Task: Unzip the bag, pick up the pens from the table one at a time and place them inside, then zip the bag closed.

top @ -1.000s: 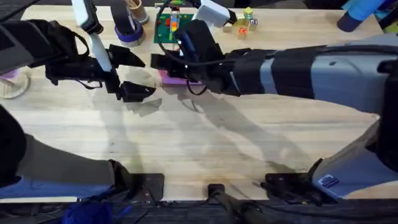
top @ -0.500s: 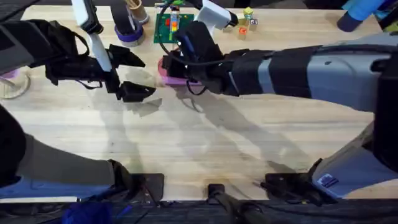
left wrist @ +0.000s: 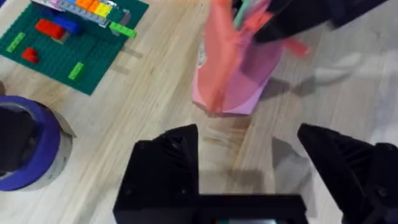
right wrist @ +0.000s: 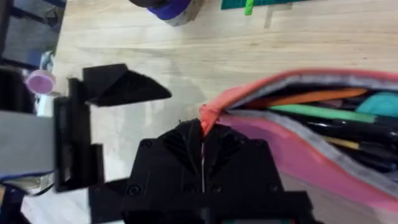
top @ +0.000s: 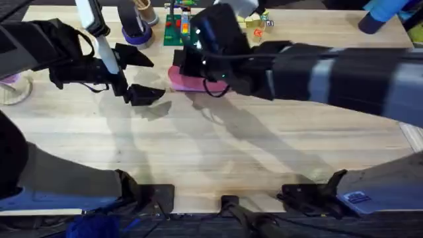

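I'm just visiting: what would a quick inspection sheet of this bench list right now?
Surface: pale wooden table.
Job's things: pink bag open, orange pen and green pen lying inside.
Clutter: green brick plate, purple tape roll, small blocks.
Grippers: left gripper open beside the bag, holding nothing; right gripper shut on the bag's end.
Cables: black wire loops on both arms.
Surroundings: blue bottle at the far right corner, blue cloth at the front edge.

Pens (right wrist: 311, 102) inside bag (right wrist: 348, 155) on table (top: 218, 152)
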Controlling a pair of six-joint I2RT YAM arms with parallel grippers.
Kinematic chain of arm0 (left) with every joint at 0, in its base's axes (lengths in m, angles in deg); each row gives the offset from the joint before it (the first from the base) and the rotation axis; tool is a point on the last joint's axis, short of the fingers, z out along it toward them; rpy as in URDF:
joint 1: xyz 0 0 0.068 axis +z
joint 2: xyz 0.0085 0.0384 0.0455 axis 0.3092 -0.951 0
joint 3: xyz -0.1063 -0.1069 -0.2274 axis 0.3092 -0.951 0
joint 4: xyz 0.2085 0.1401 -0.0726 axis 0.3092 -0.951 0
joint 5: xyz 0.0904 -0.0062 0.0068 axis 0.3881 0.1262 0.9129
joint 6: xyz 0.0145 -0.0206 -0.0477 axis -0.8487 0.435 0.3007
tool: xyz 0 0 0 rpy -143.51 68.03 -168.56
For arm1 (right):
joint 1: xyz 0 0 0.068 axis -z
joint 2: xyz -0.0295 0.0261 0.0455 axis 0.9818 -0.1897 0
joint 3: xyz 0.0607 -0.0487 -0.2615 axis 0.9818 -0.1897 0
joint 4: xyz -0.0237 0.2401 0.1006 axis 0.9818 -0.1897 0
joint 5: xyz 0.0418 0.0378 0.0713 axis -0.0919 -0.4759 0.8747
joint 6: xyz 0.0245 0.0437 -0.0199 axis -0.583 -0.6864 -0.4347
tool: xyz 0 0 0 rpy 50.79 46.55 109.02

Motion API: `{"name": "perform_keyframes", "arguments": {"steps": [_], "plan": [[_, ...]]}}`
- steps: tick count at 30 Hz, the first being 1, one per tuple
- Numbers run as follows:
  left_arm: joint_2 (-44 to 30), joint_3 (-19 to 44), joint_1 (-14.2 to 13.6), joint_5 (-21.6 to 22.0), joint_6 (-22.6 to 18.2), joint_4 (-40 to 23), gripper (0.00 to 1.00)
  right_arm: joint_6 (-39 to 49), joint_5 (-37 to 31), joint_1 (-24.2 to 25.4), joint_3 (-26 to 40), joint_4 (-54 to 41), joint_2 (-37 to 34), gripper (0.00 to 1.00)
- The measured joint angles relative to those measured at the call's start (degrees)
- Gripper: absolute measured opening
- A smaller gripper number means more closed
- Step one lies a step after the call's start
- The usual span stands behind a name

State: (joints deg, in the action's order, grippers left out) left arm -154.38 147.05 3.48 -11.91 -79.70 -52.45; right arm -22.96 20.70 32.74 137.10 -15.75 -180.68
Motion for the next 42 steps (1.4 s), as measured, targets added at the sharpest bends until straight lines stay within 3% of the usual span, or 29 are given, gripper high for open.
{"name": "perform_keyframes", "arguments": {"steps": [6, 16, 21, 31, 33, 37, 38, 42], "plan": [[0.0, 0.0, -2.3, -1.5, -0.2, 3.3, 0.993, 0.0, 0.7, -0.1, 0.0, -4.5, 3.4, 0.03], [-0.3, 0.0, -8.4, -2.9, 0.8, 7.7, 0.993, 0.0, 0.8, -0.1, 0.0, -4.9, 3.4, 0.029], [-2.2, 0.0, -9.0, -3.3, 4.1, 7.8, 0.993, 0.0, 0.8, -0.1, 0.0, -4.9, 3.4, 0.029], [-2.5, 0.0, -10.9, -4.3, 5.8, 8.6, 0.977, 0.0, 0.8, -0.1, 0.0, -4.9, 3.4, 0.029], [-2.5, 0.0, -11.6, -4.3, 5.9, 8.8, 0.79, 0.0, 0.8, -0.1, 0.0, -4.9, 3.4, 0.03], [-2.6, 0.0, -12.4, -4.3, 6.0, 9.0, 0.187, 0.0, 0.8, 0.0, 0.0, -4.9, 3.4, 0.029], [-2.6, 0.0, -12.4, -4.3, 5.9, 9.0, 0.084, 0.0, 0.9, 0.0, 0.0, -4.9, 3.4, 0.03], [-3.0, 0.0, -12.4, -4.5, 6.1, 9.5, 0.045, 0.0, 1.2, 0.6, 0.0, -4.9, 3.4, 0.029]]}}
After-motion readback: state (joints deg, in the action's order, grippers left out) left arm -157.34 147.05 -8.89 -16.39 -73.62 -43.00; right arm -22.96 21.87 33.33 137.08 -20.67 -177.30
